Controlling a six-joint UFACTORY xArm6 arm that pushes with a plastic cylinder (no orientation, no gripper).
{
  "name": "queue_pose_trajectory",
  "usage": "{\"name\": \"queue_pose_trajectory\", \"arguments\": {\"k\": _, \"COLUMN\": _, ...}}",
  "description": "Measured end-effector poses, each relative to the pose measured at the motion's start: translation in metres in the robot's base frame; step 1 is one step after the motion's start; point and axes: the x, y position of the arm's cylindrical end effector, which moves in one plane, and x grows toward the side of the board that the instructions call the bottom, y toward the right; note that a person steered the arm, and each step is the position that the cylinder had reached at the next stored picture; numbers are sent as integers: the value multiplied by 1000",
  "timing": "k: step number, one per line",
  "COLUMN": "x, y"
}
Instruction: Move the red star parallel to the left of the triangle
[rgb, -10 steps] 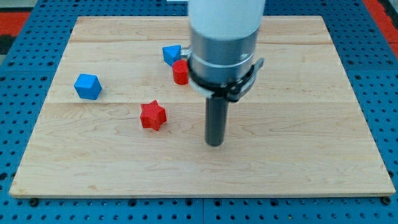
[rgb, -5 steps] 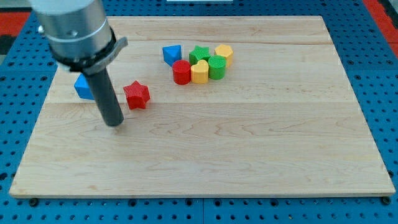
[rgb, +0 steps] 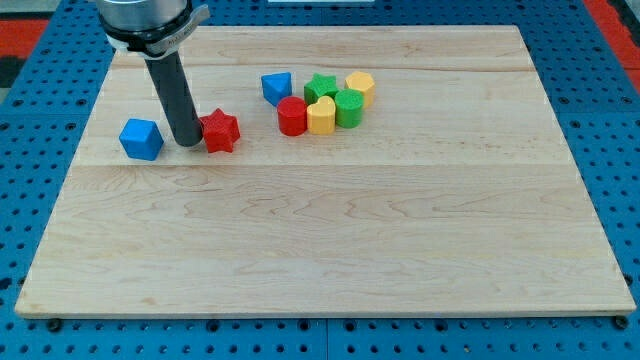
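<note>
Tip shown touching red star on its view-left side, w/ blue cube just beyond. No gripper fitted, so no open/closed state applies. Star lies below-left of blue triangle; tip is best repositioned under star, then pushed toward view's top until level w/ triangle.

A light wooden board, made of joined planks with visible grain, lies flat and fills most of the view. Under it and around it is a blue perforated plate with regular rows of holes. Red surfaces show at both top corners. The light is even and soft.
</note>
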Motion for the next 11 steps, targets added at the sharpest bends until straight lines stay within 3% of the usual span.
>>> {"name": "queue_pose_trajectory", "arguments": {"k": 1, "x": 35, "y": 17}}
{"name": "queue_pose_trajectory", "arguments": {"k": 2, "x": 39, "y": 53}}
{"name": "queue_pose_trajectory", "arguments": {"k": 5, "x": -112, "y": 17}}
{"name": "queue_pose_trajectory", "arguments": {"k": 6, "x": -116, "y": 4}}
{"name": "queue_pose_trajectory", "arguments": {"k": 9, "x": -14, "y": 52}}
{"name": "queue_pose_trajectory", "arguments": {"k": 10, "x": 10, "y": 44}}
{"name": "queue_pose_trajectory", "arguments": {"k": 11, "x": -18, "y": 15}}
